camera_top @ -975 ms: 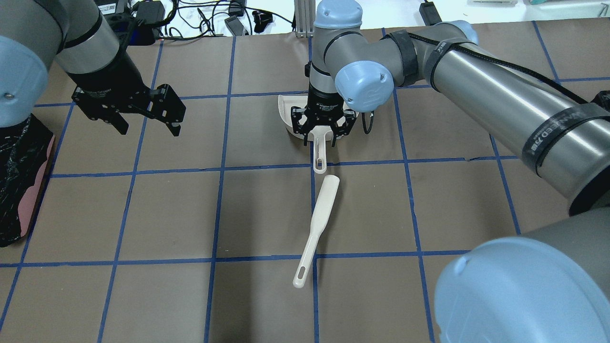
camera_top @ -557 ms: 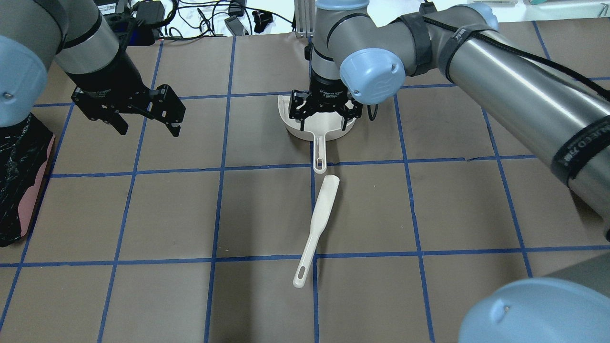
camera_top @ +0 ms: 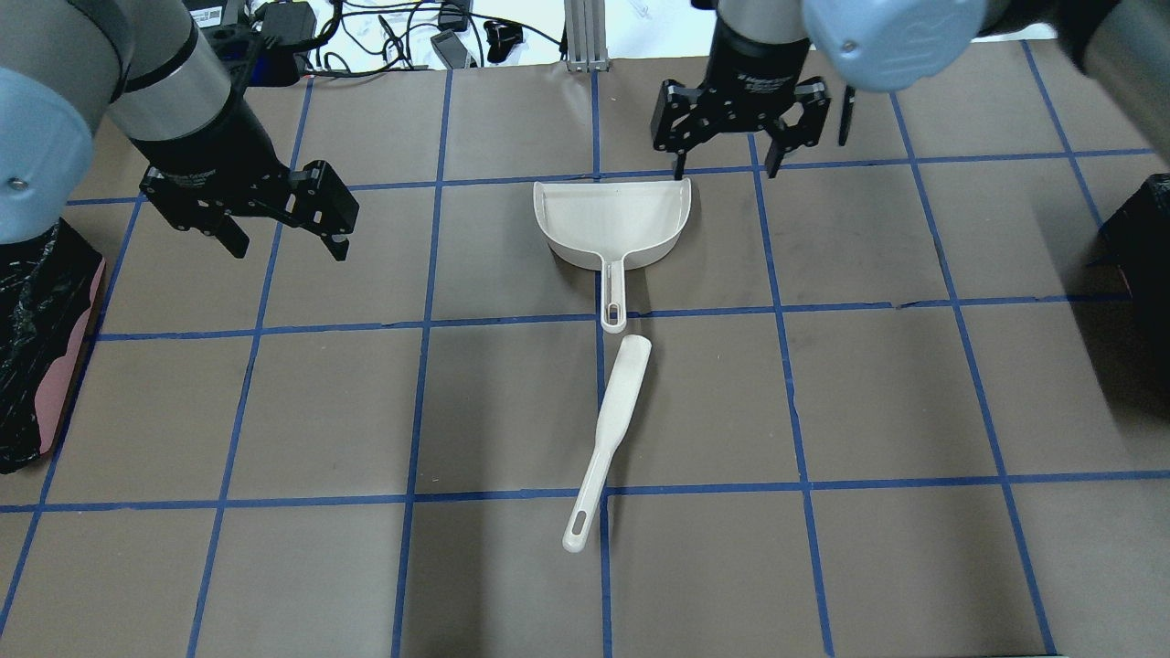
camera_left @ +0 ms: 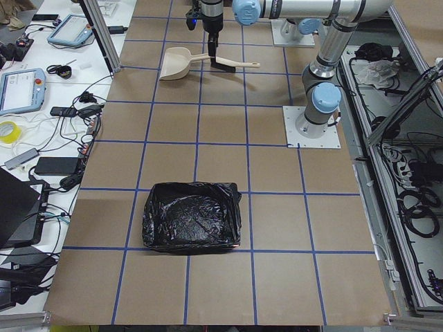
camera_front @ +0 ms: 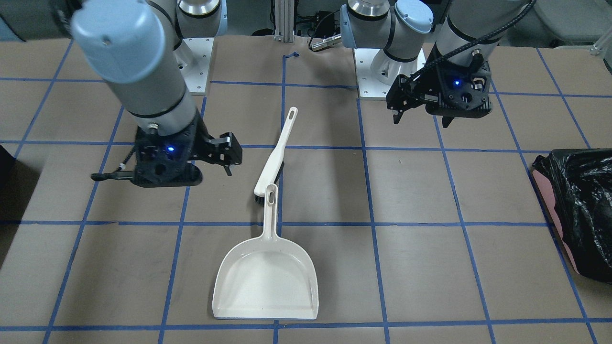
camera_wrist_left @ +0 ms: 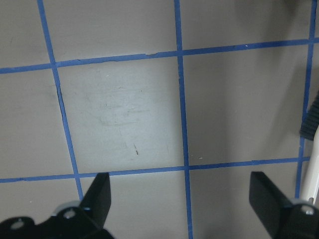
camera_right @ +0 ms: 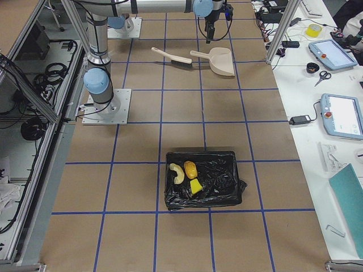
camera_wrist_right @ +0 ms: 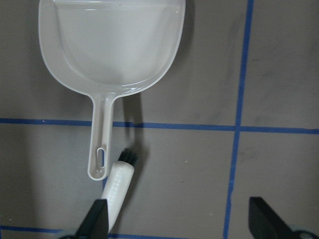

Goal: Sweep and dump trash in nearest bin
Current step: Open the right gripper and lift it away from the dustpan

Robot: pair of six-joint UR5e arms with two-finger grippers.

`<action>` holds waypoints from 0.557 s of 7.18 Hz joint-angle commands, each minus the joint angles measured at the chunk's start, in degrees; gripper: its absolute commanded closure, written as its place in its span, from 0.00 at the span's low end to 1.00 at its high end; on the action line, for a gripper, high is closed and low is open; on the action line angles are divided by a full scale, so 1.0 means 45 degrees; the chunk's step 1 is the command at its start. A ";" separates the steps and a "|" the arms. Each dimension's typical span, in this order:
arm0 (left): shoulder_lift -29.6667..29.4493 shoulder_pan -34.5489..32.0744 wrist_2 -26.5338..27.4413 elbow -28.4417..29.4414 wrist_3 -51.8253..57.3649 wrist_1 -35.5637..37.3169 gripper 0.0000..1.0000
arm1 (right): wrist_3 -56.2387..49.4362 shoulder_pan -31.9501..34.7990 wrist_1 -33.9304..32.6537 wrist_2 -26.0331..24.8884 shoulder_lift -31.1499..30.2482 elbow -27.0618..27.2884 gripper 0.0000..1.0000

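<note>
The trash lies in the black-bagged bin (camera_right: pixel 205 180) seen in the exterior right view: a pale yellow crescent slice (camera_right: pixel 176 173), a yellow-brown lump (camera_right: pixel 190 169) and a green-and-yellow sponge piece (camera_right: pixel 195 186). An empty white dustpan (camera_top: pixel 612 224) rests on the table, its handle toward the white brush (camera_top: pixel 611 429). My right gripper (camera_top: pixel 727 164) is open and empty, above the pan's far right corner. The right wrist view shows the pan (camera_wrist_right: pixel 112 50) and the brush tip (camera_wrist_right: pixel 117 186) below it. My left gripper (camera_top: pixel 283 233) is open and empty, well left of the pan.
A second black-bagged bin (camera_top: pixel 41 347) stands at the table's left end and looks empty in the exterior left view (camera_left: pixel 192 225). The bin with the trash shows at the overhead view's right edge (camera_top: pixel 1143 228). Blue tape lines grid the brown table (camera_top: pixel 512 402).
My right gripper has moved from over the dustpan's handle to the far right of the pan, leaving the pan in place. The left arm, brush and pan have not moved.
</note>
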 commanded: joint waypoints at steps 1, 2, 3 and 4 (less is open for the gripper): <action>-0.0005 -0.0011 0.0008 -0.0008 -0.0018 0.0062 0.00 | -0.1247 -0.1781 0.1309 -0.0153 -0.1300 0.0056 0.00; -0.0005 -0.0030 0.0124 -0.0008 0.0002 0.0140 0.00 | -0.1116 -0.1904 0.1354 -0.0734 -0.1556 0.0076 0.00; -0.0005 -0.0030 0.0164 -0.0008 0.0098 0.0218 0.00 | -0.1095 -0.1905 0.1393 -0.1030 -0.1830 0.0172 0.00; -0.0005 0.0066 0.0164 0.0011 0.0099 0.0238 0.00 | -0.1095 -0.1905 0.1509 -0.1033 -0.2355 0.0734 0.01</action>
